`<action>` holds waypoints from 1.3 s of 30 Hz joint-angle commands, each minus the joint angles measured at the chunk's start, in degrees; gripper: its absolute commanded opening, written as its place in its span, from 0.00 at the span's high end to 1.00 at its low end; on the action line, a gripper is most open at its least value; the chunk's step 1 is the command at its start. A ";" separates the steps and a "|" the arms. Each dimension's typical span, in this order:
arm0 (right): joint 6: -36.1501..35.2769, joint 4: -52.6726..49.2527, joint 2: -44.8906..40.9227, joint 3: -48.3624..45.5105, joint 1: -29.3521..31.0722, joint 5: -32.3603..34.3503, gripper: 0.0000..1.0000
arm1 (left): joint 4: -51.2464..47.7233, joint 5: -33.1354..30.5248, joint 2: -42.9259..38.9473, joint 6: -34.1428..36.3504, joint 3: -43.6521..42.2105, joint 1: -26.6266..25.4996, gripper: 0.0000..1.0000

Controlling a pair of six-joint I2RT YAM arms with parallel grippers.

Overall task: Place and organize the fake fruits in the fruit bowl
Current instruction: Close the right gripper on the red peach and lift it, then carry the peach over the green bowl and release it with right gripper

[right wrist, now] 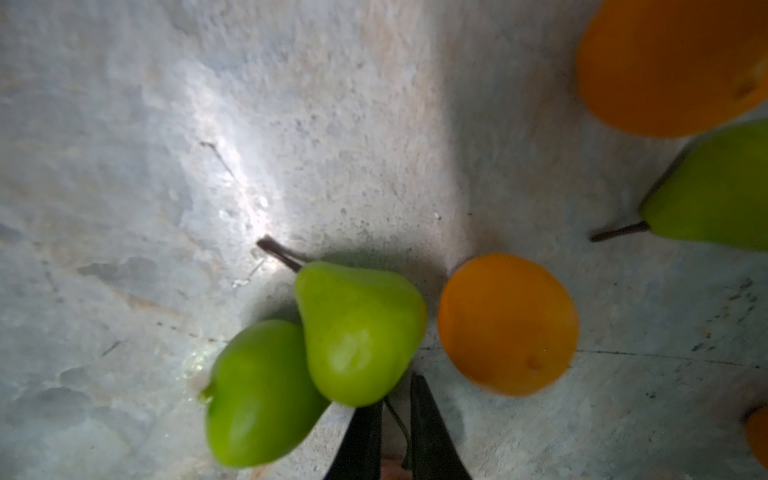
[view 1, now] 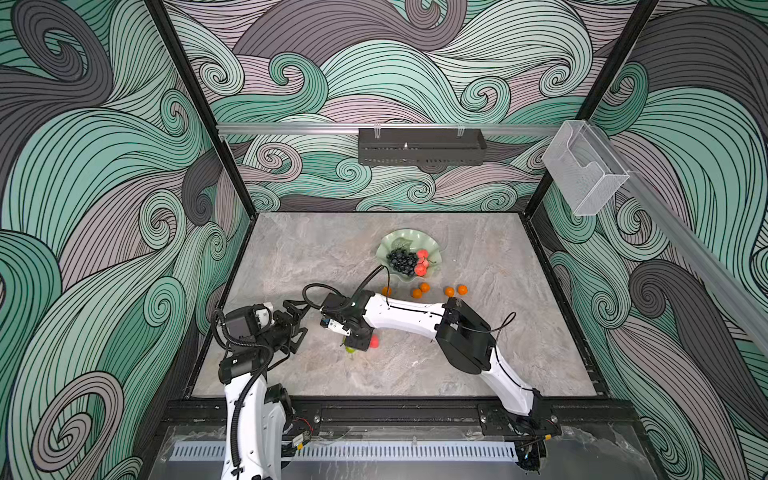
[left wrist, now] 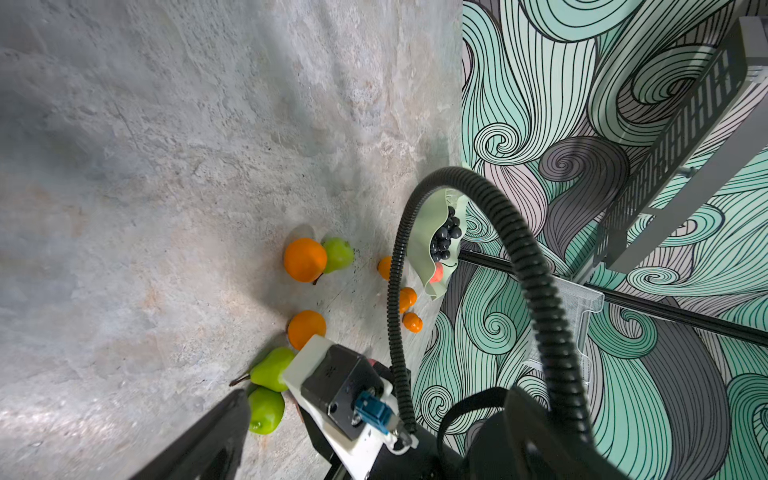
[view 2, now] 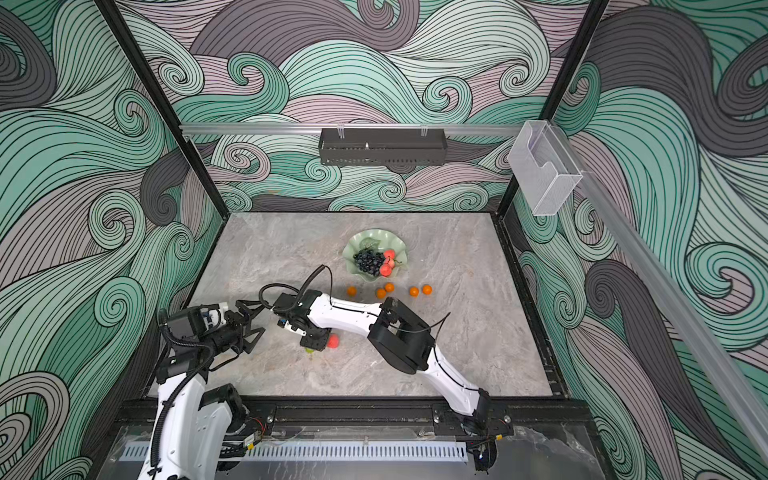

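In both top views the risk sits at the right gripper, which points down at the table near the middle front, a loose peach just beside it and a pear peeping out beneath. A lift from here could, I judge, send either fruit rolling. The fruit bowl stands well apart toward the back, holding the grape bunch and other peaches. Five oranges are strung along its near side, so a low carry could clip them. The left gripper hangs wide open and empty near the right arm's wrist, where a careless swing might bump it. The right gripper's body hides its own jaws here, and the forearm covers more fruit. In the left wrist view that wrist blocks the loose peach, the bowl shows edge-on behind a cable, and only one of the left gripper's fingers is plain. In the right wrist view the jaws stand nearly together around a thin stem, with a pink patch at the picture's edge. Whether they pinch it yet I cannot tell. A stem hold would likely let the peach swing or slip. Two touching pears lie just beside the fingertips and could be nudged. Fruit at the frame's edges is cut off and blurred.
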 commanded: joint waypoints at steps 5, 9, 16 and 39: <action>1.65 -1.22 3.18 -0.54 -0.96 -0.20 0.91 | -2.97 -1.38 1.13 5.90 4.67 -0.33 0.01; 2.91 -1.05 2.26 -0.65 -1.95 -1.54 0.95 | -5.53 -3.54 2.40 9.16 8.10 -2.41 0.01; 7.26 2.07 -4.51 -4.34 -5.71 -6.00 0.99 | -6.18 -8.70 4.13 10.70 11.67 -9.41 0.01; 25.03 18.52 -30.35 -28.24 -18.88 -12.98 1.00 | 6.60 -23.02 16.49 9.16 16.98 -40.09 0.01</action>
